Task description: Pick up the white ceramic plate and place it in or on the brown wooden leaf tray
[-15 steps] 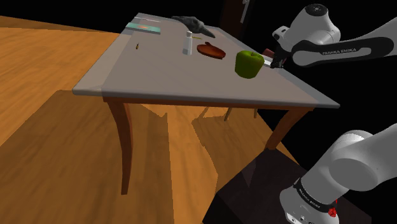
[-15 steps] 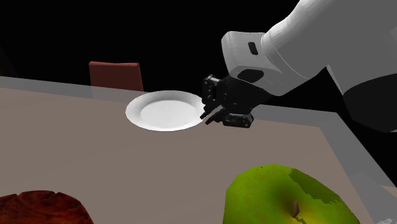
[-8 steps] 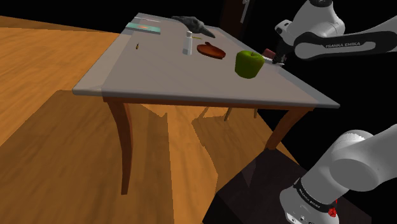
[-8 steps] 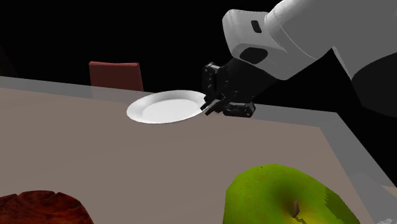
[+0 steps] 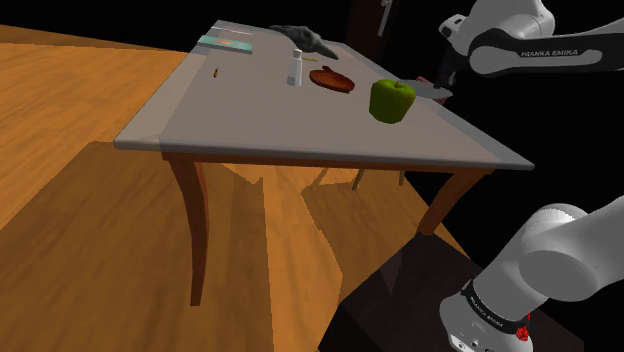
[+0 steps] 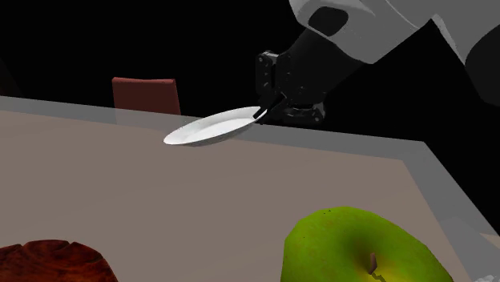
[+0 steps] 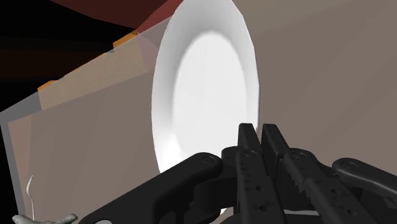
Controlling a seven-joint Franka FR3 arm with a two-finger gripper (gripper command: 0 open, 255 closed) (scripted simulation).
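Fingers [image 7: 249, 167]: clamping the white plate [image 6: 210, 129] by its rim.
Plate: tilting, its gripped edge raised above the desk [image 6: 160, 192].
Tray [image 5: 331, 80]: sitting near the green apple [image 5: 392, 100].

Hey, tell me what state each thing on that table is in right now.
plate: tilted, clasped at its rim.
gripper: shut on the plate.
tray: flat on the table, no plate on it.
apple: resting on the table, untouched.
bottle: upright on the table.

1 green apple [image 5: 392, 100] sits between the brown tray [image 5: 331, 80] and, seemingly, the white plate [image 5: 437, 91].
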